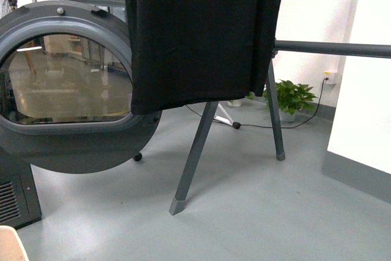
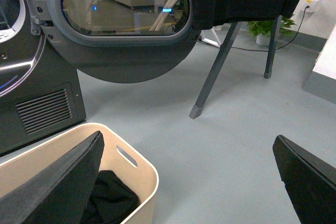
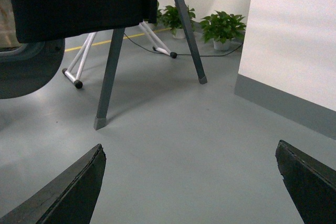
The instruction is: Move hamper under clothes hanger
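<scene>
The cream hamper (image 2: 148, 167) stands on the grey floor in front of the dryer, with a dark garment (image 2: 113, 199) inside it; only its corner (image 1: 8, 244) shows in the front view. The clothes hanger (image 1: 330, 47) stands further off on angled legs (image 1: 192, 158), and a black cloth (image 1: 195, 35) hangs from its bar. The hamper is off to the side of the hanger's near leg (image 2: 210, 82), not beneath the bar. My left gripper (image 2: 188, 137) is open above the floor, one finger (image 2: 63, 182) over the hamper's opening. My right gripper (image 3: 189, 145) is open over bare floor.
The dryer's round door (image 1: 67, 90) stands open beside the hanger. A white wall panel (image 1: 366, 77) with a grey skirting bounds the right side. Potted plants (image 1: 293, 97), a black cable and a white stand's legs (image 3: 79, 72) lie behind the hanger.
</scene>
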`<action>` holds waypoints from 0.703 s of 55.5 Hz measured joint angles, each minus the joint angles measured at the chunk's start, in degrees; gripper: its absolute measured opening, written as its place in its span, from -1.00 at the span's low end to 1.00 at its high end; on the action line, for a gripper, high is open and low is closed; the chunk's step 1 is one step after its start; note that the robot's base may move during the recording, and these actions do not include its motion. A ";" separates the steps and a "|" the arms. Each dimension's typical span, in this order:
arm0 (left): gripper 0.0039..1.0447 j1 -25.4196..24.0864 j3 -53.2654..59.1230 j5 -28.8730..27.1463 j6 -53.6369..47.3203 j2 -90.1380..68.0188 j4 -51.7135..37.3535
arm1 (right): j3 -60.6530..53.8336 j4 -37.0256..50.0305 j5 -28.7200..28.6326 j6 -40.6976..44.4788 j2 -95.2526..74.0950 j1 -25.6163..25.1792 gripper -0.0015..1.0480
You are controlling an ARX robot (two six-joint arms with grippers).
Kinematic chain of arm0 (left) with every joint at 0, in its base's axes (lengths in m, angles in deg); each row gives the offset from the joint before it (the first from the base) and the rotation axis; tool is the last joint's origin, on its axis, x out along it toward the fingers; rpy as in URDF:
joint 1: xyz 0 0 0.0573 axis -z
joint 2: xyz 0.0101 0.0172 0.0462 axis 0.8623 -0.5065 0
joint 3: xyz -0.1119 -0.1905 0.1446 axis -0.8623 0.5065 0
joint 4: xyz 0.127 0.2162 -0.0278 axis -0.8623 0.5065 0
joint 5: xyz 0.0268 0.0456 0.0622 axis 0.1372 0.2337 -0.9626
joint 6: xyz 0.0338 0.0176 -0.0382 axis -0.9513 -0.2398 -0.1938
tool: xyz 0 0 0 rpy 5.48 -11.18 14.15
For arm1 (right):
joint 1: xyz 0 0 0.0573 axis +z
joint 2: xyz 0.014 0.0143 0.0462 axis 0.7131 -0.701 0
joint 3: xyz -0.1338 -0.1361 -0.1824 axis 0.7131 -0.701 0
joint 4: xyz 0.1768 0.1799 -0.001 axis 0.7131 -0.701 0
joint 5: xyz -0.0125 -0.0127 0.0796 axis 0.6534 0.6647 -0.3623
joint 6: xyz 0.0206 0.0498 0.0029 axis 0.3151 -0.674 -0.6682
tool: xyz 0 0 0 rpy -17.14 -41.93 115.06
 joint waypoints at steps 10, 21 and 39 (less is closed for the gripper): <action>0.88 0.00 0.00 0.04 -0.02 -0.04 -0.02 | 0.00 0.00 0.02 -0.02 -0.15 0.00 0.85; 0.88 0.02 0.00 0.20 -0.02 -0.13 -0.02 | 0.00 0.00 0.26 -0.02 0.02 -0.07 0.85; 0.88 0.00 0.00 0.02 0.00 -0.04 -0.02 | 0.00 0.00 0.13 -0.02 -0.02 0.00 0.85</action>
